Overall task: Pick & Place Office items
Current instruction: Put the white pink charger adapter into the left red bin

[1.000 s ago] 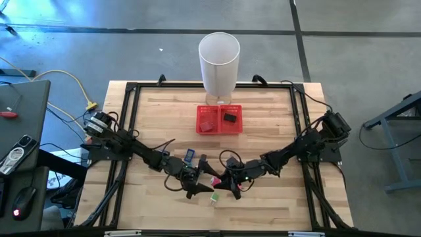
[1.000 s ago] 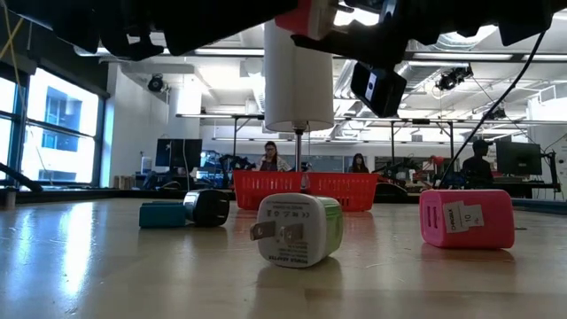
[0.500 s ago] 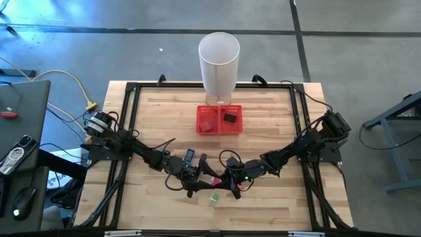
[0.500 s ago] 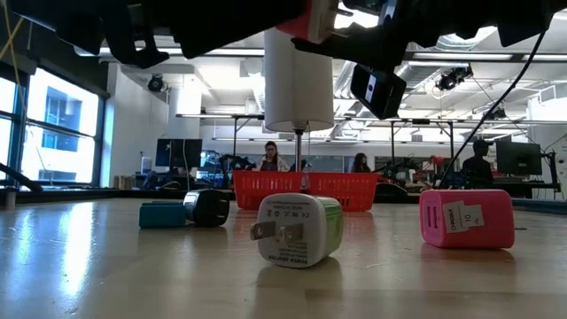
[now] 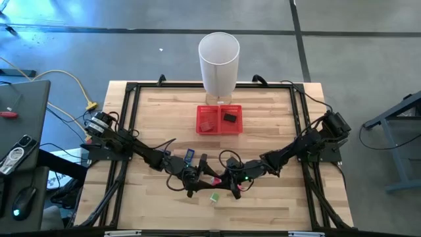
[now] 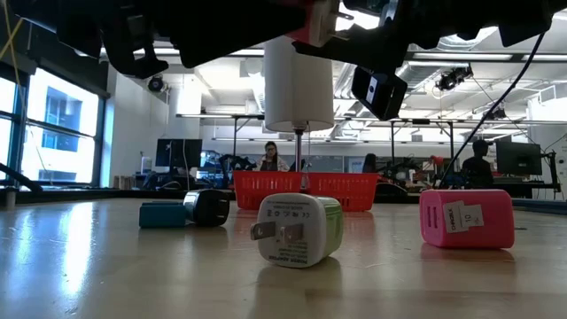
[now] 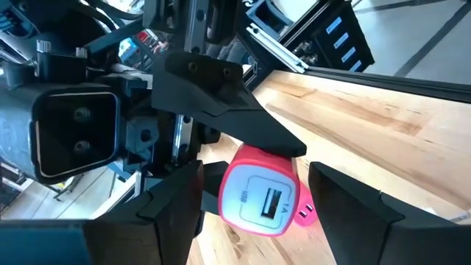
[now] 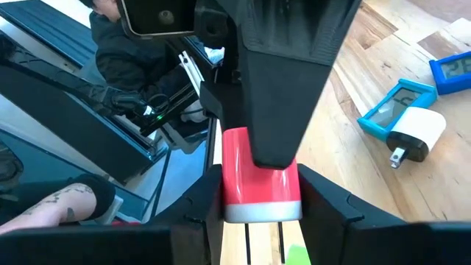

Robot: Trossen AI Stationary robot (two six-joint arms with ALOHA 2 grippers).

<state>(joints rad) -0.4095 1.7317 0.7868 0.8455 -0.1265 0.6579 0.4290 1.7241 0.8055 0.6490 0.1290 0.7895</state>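
Observation:
A red-and-white charger [image 7: 257, 199] with a port in its end face hangs above the table's near middle, between both grippers. My right gripper [image 8: 259, 177] comes from the table's right and is shut on it. My left gripper [image 7: 256, 168] comes from the left and is still closing around the same charger [image 6: 310, 19], crosswise to the right one. Below, a pink charger [image 6: 465, 217] and a green-white one [image 6: 297, 230] lie on the wood. Farther back lie a blue piece [image 6: 159, 215] and a dark plug [image 6: 208, 206]. My right gripper pinches the red charger by two opposite sides [image 8: 229, 184] between its two fingers, coming nearly level from the table's right. The charger is lifted clear of the table. My left gripper has the charger's port end between its fingers, coming nearly level from the table's left. One finger [image 7: 180, 202] meets the white edge [image 7: 212, 195]. Another lies over the red face [image 8: 276, 158]. A thin gap shows beside the second finger [image 7: 331, 195].
The red mesh tray [image 5: 219, 129] stands at the far middle with two pieces in it. The tall white bin [image 5: 219, 62] is just behind it. A black frame [image 5: 131, 89] borders the tabletop. Bare wood lies to the left and right of the arms.
My left gripper's fingers have drawn in around the red charger, which my right gripper keeps held up in the same place. Neither arm has shifted. The pieces on the table lie as before.

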